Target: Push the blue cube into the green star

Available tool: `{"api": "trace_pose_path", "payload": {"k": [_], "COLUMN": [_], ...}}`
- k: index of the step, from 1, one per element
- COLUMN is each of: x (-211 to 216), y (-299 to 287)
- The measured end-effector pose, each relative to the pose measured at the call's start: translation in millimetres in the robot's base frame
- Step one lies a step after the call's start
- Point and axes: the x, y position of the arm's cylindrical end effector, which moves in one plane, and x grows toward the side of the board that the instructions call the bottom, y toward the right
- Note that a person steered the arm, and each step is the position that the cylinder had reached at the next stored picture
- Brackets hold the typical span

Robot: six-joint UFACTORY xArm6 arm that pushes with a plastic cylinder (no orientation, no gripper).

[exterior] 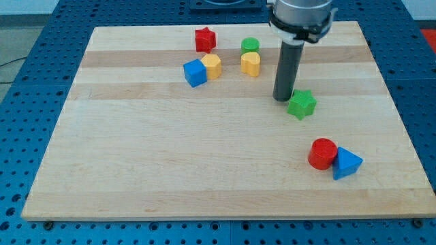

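1. The arm carries no pincer; it ends in a dark rod, so no jaw state applies. The rod's tip [283, 99] rests on the wooden board [170, 170], right of centre.
2. The green star [301, 104] lies just right of the tip, touching or nearly touching it; the exact contact cannot be told.
3. The blue cube [195, 73] sits in the far-left part of the block group, well apart from the green star and from the tip.
4. A yellow block [212, 66], shape unclear, sits against the blue cube's right side.
5. A red star [205, 39] lies just beyond these two, near the far edge.
6. A green cylinder [250, 46] stands right of the red star, with a second yellow block [251, 64] directly in front of it, nearer the camera.
7. At the near right, a red cylinder [322, 154] and a blue triangular block [346, 163] sit touching, the blue one to the right.
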Motion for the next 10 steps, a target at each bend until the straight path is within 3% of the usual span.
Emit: {"api": "trace_pose_path", "payload": {"k": [1,2,3,4,5,6,7,8,9,10], "x": [13,71,79,63,73,61,-12,-50,-35,-56], "y": [39,40,40,-4,-97,-194,-212,-190,-136,-162]}}
